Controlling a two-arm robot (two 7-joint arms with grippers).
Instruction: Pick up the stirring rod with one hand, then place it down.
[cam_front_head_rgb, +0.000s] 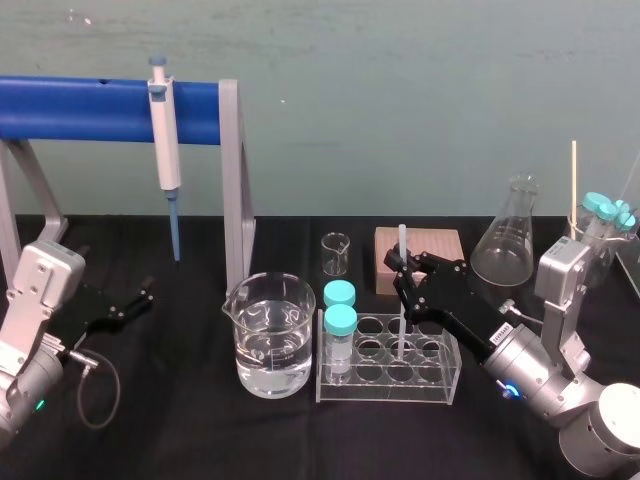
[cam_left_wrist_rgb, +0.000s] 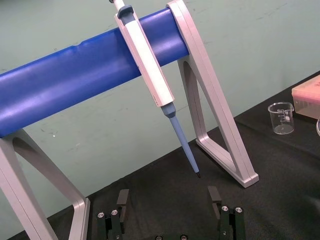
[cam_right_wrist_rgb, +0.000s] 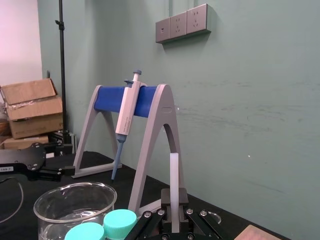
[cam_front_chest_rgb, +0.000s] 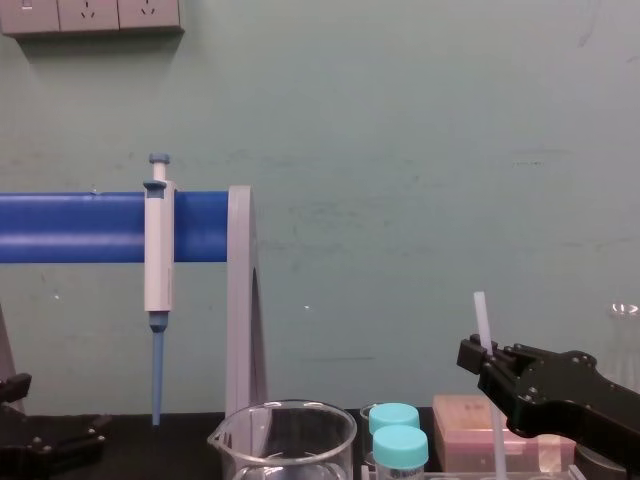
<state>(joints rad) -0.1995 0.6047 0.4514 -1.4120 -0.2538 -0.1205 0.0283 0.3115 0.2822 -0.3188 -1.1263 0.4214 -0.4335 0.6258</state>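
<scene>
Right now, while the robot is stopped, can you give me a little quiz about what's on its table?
1. Which gripper holds the rod?
2. True or false: the left gripper is shut.
3. What hangs on the blue bar? A) a flask B) a pipette C) a beaker

Key:
1. The right gripper; it is shut on the rod, which stands upright over the clear rack.
2. False; its jaws are apart and hold nothing.
3. B
</scene>
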